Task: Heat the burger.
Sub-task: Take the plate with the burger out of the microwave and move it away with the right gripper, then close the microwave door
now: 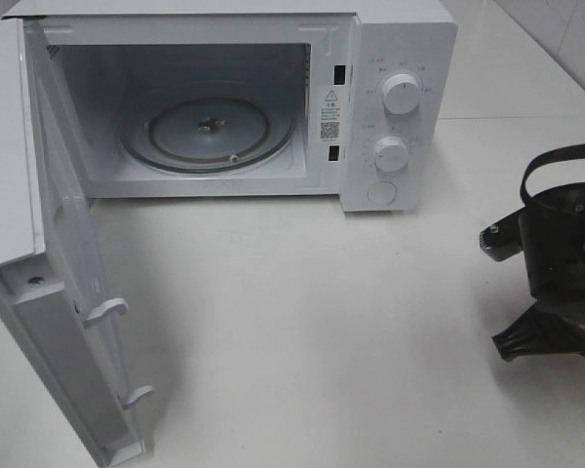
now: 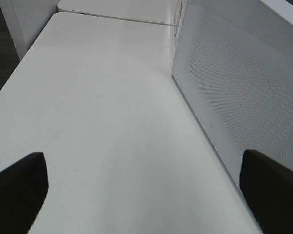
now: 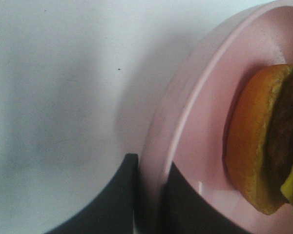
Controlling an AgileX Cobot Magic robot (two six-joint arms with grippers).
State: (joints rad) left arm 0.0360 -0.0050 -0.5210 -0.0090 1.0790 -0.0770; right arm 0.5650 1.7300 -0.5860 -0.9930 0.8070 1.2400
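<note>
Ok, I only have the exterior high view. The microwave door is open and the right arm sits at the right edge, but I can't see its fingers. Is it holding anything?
Observer: Yes. In the right wrist view the right gripper is shut on the rim of the pink plate.
Operator: And is the burger on it?
Observer: The burger lies on that plate; only part of it shows, the bun and the dark patty.
Operator: Where is the left gripper? I don't see it at all.
Observer: The left gripper is open and holds nothing, above bare table beside the outer face of the microwave door.
</note>
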